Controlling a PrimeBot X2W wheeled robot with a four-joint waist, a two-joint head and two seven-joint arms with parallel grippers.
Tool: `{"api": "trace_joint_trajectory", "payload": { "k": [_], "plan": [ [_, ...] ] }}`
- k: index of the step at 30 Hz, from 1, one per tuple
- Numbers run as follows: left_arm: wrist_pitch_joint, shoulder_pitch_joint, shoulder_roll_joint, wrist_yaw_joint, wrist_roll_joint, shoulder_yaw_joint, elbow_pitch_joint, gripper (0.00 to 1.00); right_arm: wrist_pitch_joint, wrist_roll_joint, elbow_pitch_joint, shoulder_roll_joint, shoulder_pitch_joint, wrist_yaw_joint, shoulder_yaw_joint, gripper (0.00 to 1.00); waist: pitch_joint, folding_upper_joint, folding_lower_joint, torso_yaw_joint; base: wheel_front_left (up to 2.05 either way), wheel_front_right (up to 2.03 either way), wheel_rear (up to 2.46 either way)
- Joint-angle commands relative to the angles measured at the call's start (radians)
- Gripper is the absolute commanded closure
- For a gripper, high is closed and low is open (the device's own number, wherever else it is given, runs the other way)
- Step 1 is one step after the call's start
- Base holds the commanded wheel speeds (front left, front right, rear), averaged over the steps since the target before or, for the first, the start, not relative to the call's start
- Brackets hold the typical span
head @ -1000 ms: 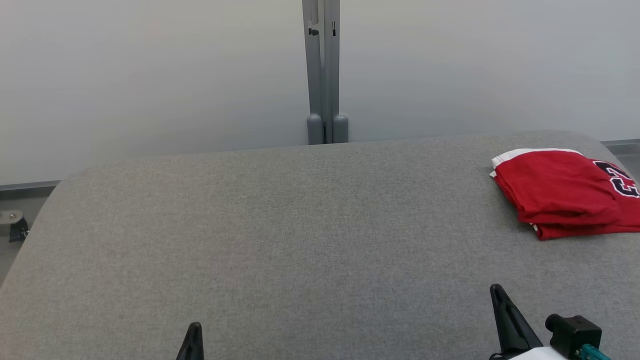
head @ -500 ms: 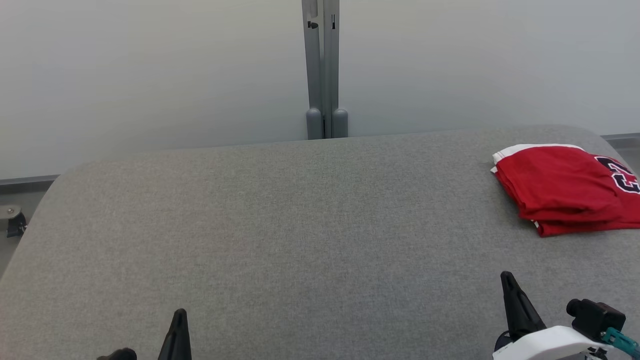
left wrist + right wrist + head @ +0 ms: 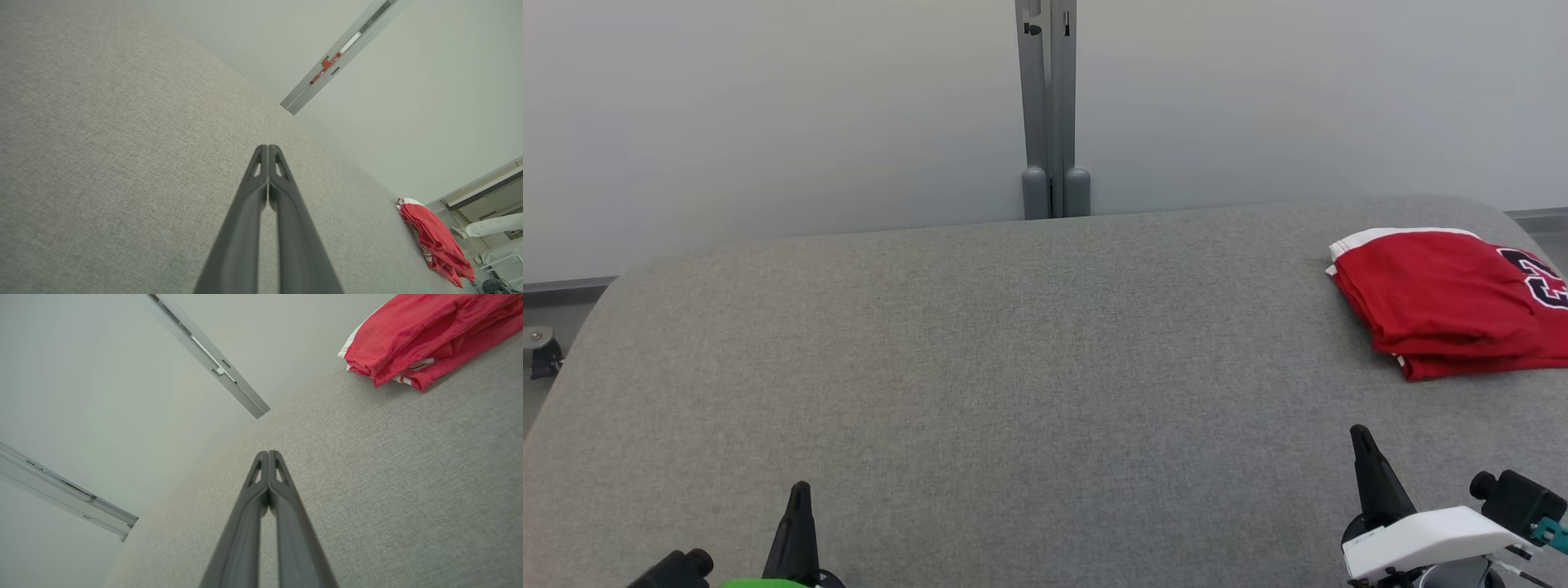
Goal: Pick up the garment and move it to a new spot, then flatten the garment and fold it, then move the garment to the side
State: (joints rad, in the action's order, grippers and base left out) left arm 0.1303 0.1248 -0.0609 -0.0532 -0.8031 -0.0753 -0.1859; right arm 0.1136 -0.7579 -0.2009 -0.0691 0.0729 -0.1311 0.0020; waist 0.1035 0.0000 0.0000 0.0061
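Note:
A folded red garment (image 3: 1445,302) with white trim and dark numerals lies at the far right of the grey fabric table (image 3: 1013,367). It also appears as the red garment (image 3: 433,241) low at the right of the left wrist view, and as the red garment (image 3: 425,335) at the top right of the right wrist view. My left gripper (image 3: 799,490) is shut and empty near the front left edge; its tips (image 3: 268,148) touch each other. My right gripper (image 3: 1358,433) is shut and empty at the front right, well short of the garment; its tips (image 3: 268,453) are pressed together.
A grey post (image 3: 1051,106) stands against the pale wall behind the table's far edge. A caster wheel (image 3: 541,353) sits on the floor beyond the table's left edge. Part of a person's pale trousers (image 3: 490,225) shows past the garment.
The head camera has tilted, so the scene sits slightly higher. Both grippers have come further up into view from the bottom edge; the garment stays where it lay.

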Motion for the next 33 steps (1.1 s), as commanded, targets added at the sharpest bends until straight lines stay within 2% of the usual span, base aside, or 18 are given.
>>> {"api": "trace_joint_trajectory", "payload": {
  "k": [1, 33],
  "plan": [
    [-0.007, -0.035, -0.010, -0.007, -0.033, 0.009, 0.009, 1.00, -0.009, -0.036, 0.008, -0.001, -0.030, 0.000, -0.008, 1.00, -0.002, 0.0000, 0.0000, 0.000, 0.00, 0.00, 0.00],
    [-0.102, -0.128, -0.013, -0.040, -0.397, 0.076, -0.020, 1.00, -0.107, -0.408, -0.015, 0.006, -0.102, 0.000, -0.056, 1.00, -0.039, 0.0000, 0.0000, -0.002, 0.00, 0.00, 0.00]
  ]
}}
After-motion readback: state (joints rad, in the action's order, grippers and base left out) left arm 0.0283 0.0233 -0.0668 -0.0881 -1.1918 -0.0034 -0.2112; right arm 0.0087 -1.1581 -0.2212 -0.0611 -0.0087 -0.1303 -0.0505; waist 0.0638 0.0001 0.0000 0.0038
